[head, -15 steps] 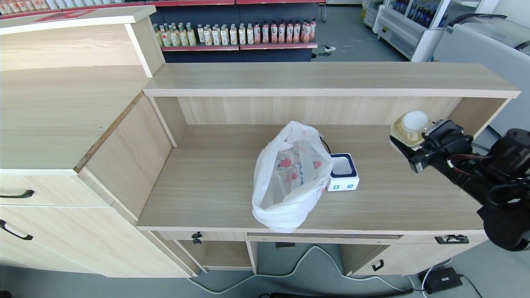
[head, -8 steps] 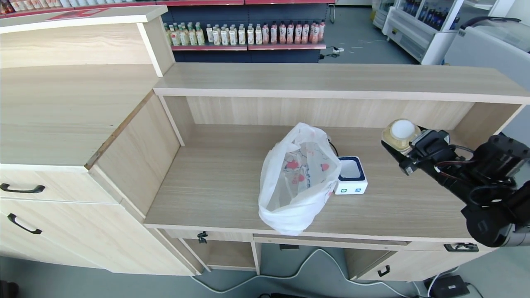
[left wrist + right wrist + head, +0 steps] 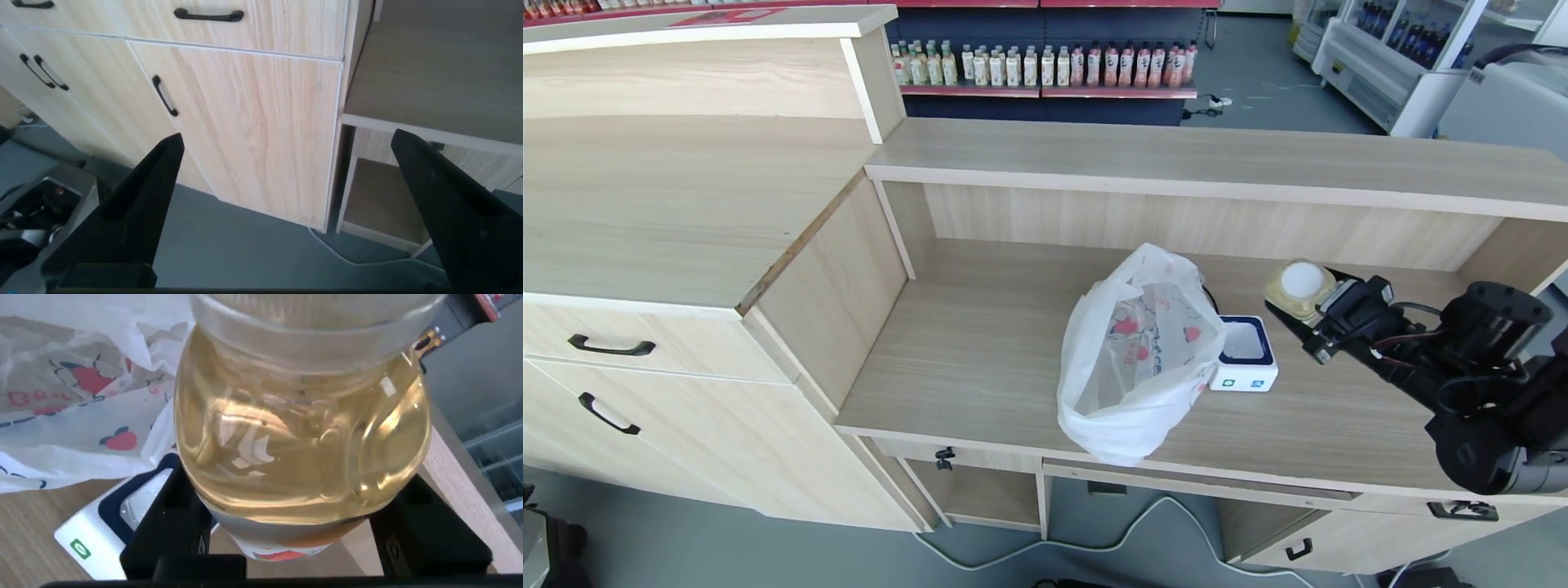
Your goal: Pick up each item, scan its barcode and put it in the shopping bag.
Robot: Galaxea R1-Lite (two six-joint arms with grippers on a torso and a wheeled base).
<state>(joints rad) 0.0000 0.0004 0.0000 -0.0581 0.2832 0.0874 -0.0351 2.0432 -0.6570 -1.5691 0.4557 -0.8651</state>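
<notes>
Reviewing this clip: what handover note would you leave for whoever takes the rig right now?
Right pincer: shut on the bottle of yellowish liquid, cap up, held above the counter just right of the scanner.
Left pincer: open, empty, raised, facing the cabinet doors.
Shopping bag: standing open on the counter, against the scanner's left side; contents unclear.
Done: bottle picked up.
Left: show its barcode to the scanner, then put it in the bag.

Black fingers [image 3: 167,531] clamp bottle [image 3: 298,433] near scanner [image 3: 122,518] and bag [image 3: 73,400]
</notes>
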